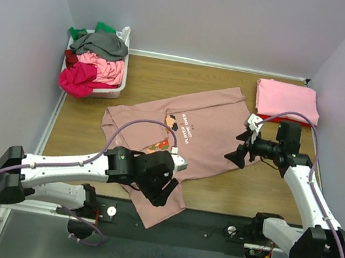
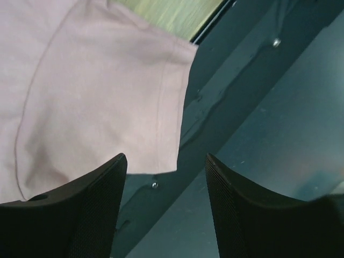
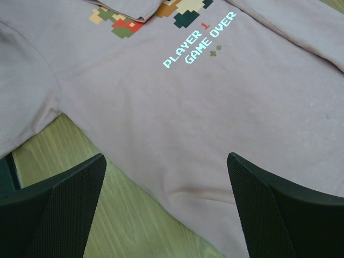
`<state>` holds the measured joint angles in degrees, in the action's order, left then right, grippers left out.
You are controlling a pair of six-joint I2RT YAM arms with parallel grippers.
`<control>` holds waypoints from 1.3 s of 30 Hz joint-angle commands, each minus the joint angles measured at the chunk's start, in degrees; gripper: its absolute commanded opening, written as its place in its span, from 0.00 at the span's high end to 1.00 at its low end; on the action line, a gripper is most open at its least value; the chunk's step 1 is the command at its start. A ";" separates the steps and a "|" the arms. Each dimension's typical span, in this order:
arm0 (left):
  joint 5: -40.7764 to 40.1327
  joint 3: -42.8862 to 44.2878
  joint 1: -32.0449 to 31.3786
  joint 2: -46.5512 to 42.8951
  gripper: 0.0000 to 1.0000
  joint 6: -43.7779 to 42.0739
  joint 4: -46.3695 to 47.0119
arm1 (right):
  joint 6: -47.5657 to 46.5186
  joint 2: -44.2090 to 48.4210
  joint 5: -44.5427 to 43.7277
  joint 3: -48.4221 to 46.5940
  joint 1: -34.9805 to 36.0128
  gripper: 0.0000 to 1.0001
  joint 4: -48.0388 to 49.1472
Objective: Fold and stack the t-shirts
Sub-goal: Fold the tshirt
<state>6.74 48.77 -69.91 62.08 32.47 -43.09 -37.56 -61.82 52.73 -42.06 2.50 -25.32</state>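
Observation:
A dusty-pink t-shirt (image 1: 185, 131) with a pixel-art print and white text lies spread on the wooden table, one sleeve hanging over the near edge. My left gripper (image 1: 163, 194) is open and empty above that near sleeve (image 2: 102, 91), its fingers (image 2: 80, 209) just past the sleeve hem. My right gripper (image 1: 243, 151) is open and empty over the shirt's right edge; the right wrist view shows the print and text (image 3: 199, 37) and the cloth's edge between the fingers (image 3: 269, 209). A folded bright pink shirt (image 1: 286, 100) lies at the back right.
A white basket (image 1: 114, 89) at the back left holds crumpled grey (image 1: 101, 43), green, red and bright pink (image 1: 82, 77) shirts. A dark rail (image 1: 209, 224) runs along the table's near edge. Pale walls close in three sides.

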 commanded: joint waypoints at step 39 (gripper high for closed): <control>-8.13 -1.40 -22.64 27.38 0.64 9.19 -0.85 | 0.38 -1.55 -2.54 0.49 -1.18 0.00 0.10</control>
<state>2.28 47.46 -91.61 86.56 40.99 -43.66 -37.52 -63.11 50.39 -42.00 1.76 -25.34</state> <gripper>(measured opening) 0.394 0.996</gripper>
